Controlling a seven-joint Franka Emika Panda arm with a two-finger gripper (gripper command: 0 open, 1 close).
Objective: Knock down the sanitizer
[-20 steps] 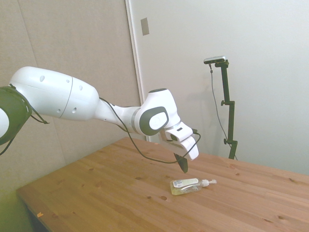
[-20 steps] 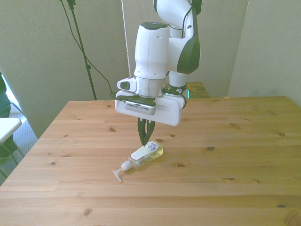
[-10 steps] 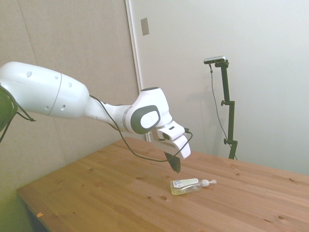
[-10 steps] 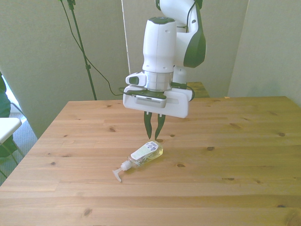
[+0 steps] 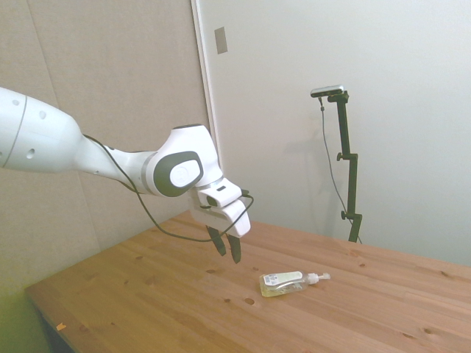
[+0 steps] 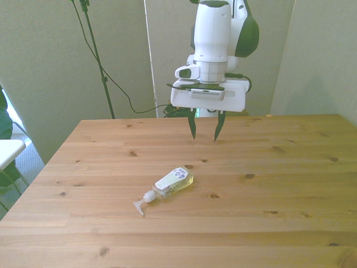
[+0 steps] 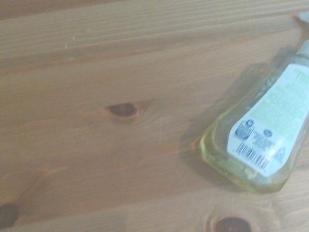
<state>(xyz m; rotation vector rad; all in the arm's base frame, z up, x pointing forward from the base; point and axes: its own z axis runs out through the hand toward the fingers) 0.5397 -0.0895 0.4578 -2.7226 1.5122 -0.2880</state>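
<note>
Sanitizer lies flat on its side on the table, pump toward the front view's left, label up; wrist view shows it lying too. Gripper hangs above and behind it, well apart, jaws spread wide, empty. Knock-down looks done; nothing obvious left.

sanitizer lying on table | tool above, behind it
</note>
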